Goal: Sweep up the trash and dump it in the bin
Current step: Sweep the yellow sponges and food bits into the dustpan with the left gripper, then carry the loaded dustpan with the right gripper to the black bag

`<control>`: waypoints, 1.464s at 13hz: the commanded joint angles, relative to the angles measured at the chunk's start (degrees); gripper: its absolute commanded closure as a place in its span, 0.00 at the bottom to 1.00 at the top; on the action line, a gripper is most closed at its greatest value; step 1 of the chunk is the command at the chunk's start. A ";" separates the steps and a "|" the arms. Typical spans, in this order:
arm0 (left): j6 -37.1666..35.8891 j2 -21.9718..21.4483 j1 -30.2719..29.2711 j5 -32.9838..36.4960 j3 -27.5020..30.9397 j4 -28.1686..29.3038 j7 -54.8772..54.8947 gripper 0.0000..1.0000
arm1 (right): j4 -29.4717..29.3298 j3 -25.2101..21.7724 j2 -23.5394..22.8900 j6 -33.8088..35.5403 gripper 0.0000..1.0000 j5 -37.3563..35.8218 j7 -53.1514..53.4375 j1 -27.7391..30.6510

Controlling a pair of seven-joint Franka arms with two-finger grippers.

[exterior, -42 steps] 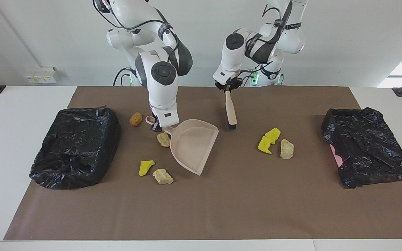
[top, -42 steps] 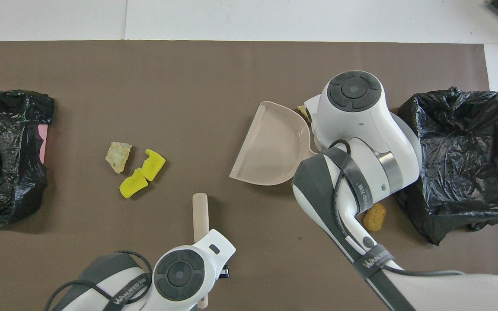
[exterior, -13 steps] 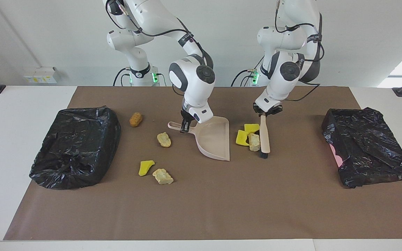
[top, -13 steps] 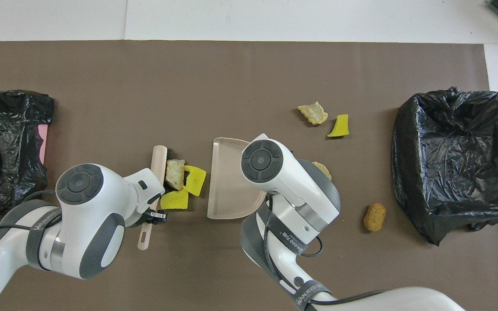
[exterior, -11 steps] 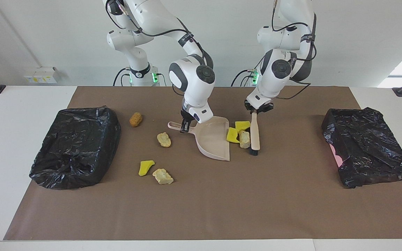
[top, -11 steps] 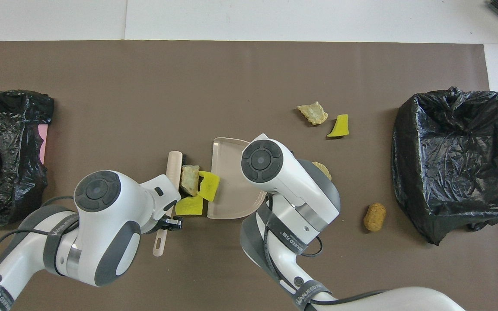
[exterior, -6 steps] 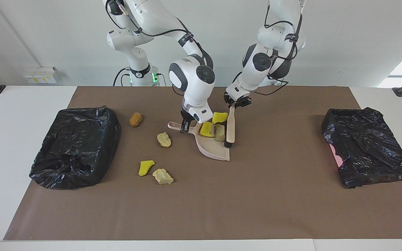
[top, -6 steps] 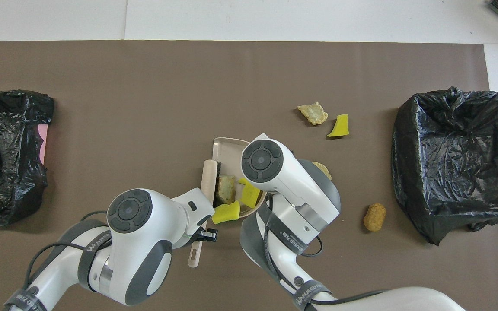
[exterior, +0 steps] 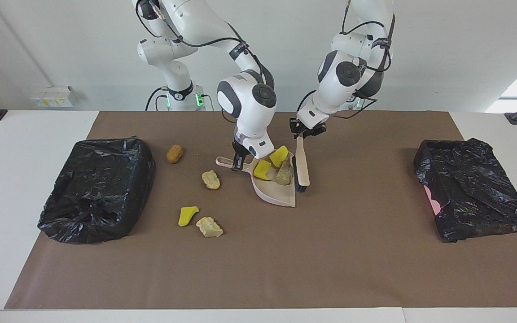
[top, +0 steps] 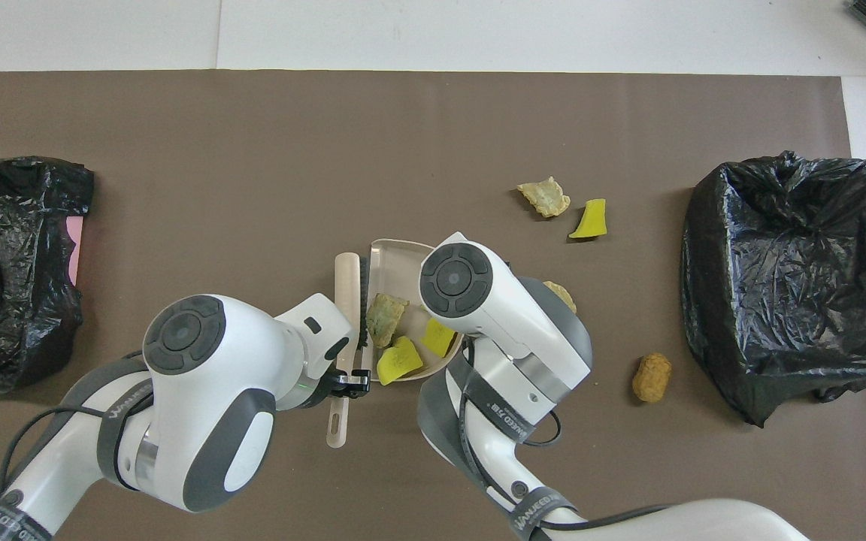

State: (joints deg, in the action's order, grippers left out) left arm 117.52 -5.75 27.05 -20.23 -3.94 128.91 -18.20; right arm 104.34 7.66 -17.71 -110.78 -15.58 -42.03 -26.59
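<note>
A beige dustpan (exterior: 281,195) (top: 397,259) lies mid-mat, and my right gripper (exterior: 239,162) is shut on its handle. In the overhead view that gripper is hidden under its own arm. Inside the pan sit three pieces of trash: two yellow wedges (exterior: 279,156) (top: 399,361) and a beige chunk (exterior: 284,172) (top: 384,317). My left gripper (exterior: 305,132) (top: 348,383) is shut on the handle of a beige brush (exterior: 302,163) (top: 348,300), whose bristles rest at the pan's open lip. More trash lies toward the right arm's end: a brown sponge (exterior: 174,153) (top: 652,377), two beige chunks (exterior: 211,179) (exterior: 209,226) and a yellow wedge (exterior: 187,215).
A bin lined with a black bag (exterior: 97,188) (top: 790,285) stands at the right arm's end of the brown mat. A second black-bagged bin (exterior: 471,188) (top: 4,263) stands at the left arm's end.
The left arm swept the brush toward the dustpan, pushing two yellow wedges and a beige chunk into it. The brush then drew back to the pan's lip. The dustpan had earlier moved toward the left arm's end.
</note>
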 commanded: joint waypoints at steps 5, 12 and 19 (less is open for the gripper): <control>-18.36 -4.80 -5.87 10.20 -0.10 -7.53 -8.61 1.00 | -3.61 0.34 1.36 0.74 1.00 1.61 -0.51 3.99; -15.15 -10.68 3.50 12.40 -2.30 -0.95 -17.73 1.00 | -4.41 0.25 6.81 7.42 1.00 4.86 -6.28 11.36; 4.20 -2.18 21.97 7.94 -2.30 3.72 -29.17 1.00 | -8.18 0.08 10.50 14.72 1.00 6.18 -21.23 21.30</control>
State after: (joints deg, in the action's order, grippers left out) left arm 118.16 -10.09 45.79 -10.48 -7.26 132.15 -46.10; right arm 96.24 7.31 -9.46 -97.70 -10.86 -58.33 -8.30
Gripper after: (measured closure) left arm 0.740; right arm 0.683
